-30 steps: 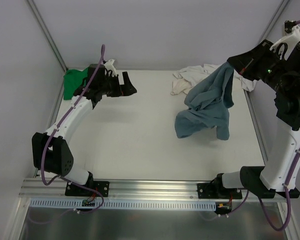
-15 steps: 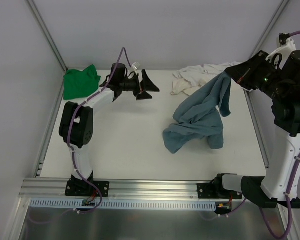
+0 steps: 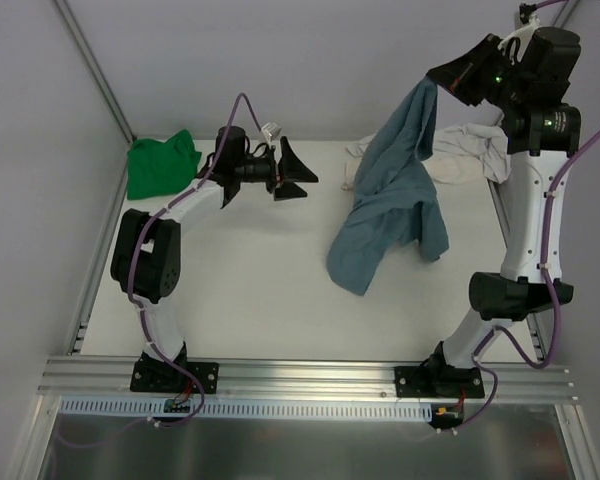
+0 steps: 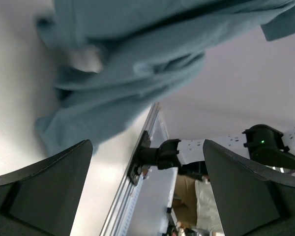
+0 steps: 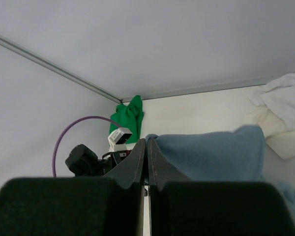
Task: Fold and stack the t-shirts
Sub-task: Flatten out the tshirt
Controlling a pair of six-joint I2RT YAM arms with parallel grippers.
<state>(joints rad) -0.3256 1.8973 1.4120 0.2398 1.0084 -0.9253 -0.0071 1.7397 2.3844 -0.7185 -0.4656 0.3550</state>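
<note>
**Blue shirt hung from right gripper, left gripper empty**

Nearest the arm bases, the table [image 3: 250, 300] was bare. Over its middle the blue shirt [image 3: 390, 210] hung bunched and twisted, its lower end at or just above the surface; could not tell which. To its left the left gripper [image 3: 295, 172] hovered with jaws spread full wide, holding nothing and pointed at the hanging cloth. Higher up, the right gripper [image 3: 442, 82] was pinched tight on one edge of the blue shirt, carrying all of it. At the far edge lay the green shirt [image 3: 160, 165] in the left corner and the cream shirt [image 3: 460, 155], crumpled, at the right. The cloth looked light, limp and not fragile, so it would sag and slide. Best hold is probably a second corner or hem, opposite the pinch, to spread it flat.
</note>
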